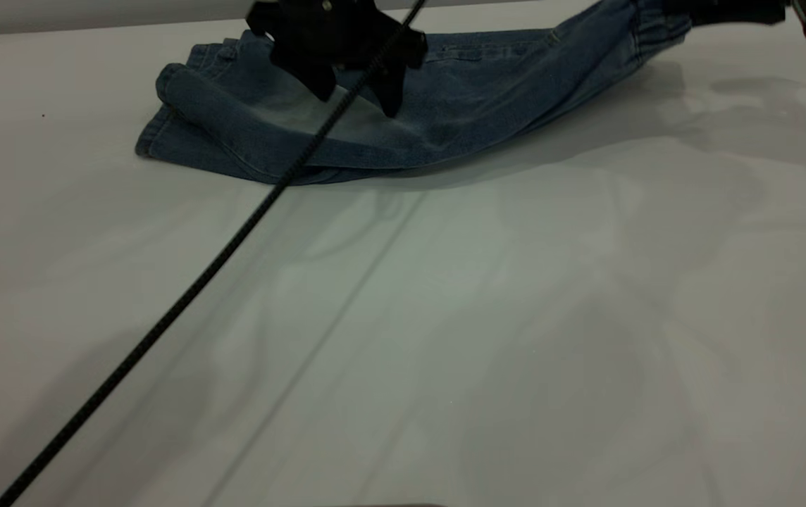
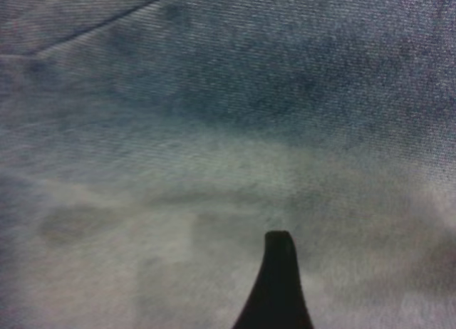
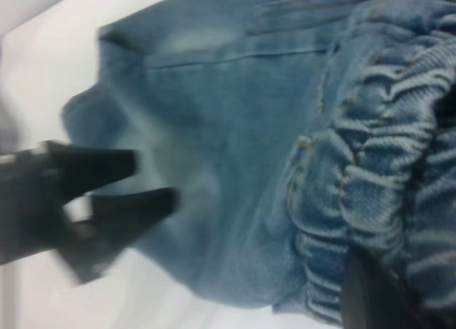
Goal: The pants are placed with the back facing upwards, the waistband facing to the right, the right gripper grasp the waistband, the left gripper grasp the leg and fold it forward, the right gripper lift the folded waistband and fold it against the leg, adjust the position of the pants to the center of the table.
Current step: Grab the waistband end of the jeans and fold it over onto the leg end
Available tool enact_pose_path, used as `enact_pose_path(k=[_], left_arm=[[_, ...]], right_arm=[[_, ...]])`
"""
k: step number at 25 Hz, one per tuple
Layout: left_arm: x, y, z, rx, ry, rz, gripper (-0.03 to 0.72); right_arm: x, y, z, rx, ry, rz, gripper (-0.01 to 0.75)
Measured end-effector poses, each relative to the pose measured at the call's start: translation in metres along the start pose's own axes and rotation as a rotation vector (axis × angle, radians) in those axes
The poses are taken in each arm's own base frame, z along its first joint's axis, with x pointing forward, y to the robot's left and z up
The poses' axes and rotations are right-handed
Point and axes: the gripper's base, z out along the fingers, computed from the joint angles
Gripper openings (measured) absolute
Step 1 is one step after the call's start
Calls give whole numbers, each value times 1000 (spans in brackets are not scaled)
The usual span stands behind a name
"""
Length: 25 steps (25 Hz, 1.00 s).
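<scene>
At the far right corner of the table [image 1: 516,338], the right gripper [image 1: 716,13] has its jaws clenched on the elasticated waistband [image 3: 377,172] of the pants [image 1: 459,98]. The right wrist view shows gathered denim bunched against a dark finger [image 3: 374,293], and the exterior view shows the waistband end raised off the table, with fabric sloping down from it toward the left.

The left gripper [image 1: 357,88] hangs above the mid-leg region of the pants. Its two fingers point downward, parted, with nothing between them; the jaws are released. The left wrist view shows one fingertip [image 2: 279,243] over faded denim at close range; whether it touches cannot be determined.

The pants lie along the far edge of the table, long axis running left to right: waistband at right, leg hems [image 1: 163,134] at left. They are already doubled lengthwise, one leg lying on the other. A black cable [image 1: 184,296] crosses the foreground diagonally.

Judgement: the lengthwise fold is complete and the waistband-to-leg fold is in hand. The controlling relation is that the legs lie to the left of the right gripper, along the garment's long axis. The waistband must therefore travel leftward along that axis. The left gripper stands directly in that path over the landing zone and likely needs to clear or pin the cloth.
</scene>
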Motion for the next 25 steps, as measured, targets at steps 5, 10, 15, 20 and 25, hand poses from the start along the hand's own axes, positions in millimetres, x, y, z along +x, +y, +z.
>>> enact_pose_path(k=[5, 10, 15, 20, 25], left_arm=[[9, -3, 19, 14, 7, -18, 569], [10, -15, 21, 49, -3, -42, 569], [-3, -12, 8, 22, 40, 12, 569], [-32, 30, -25, -58, 73, -18, 569], [-31, 83, -27, -110, 86, -102, 569]], right_arm=[[-5, 26, -10, -58, -3, -46, 55], [-7, 40, -16, -77, -10, -76, 55], [-8, 43, -18, -79, -13, -84, 55], [-7, 43, -18, -82, -6, -86, 55], [-5, 51, -14, -96, 10, -101, 55]])
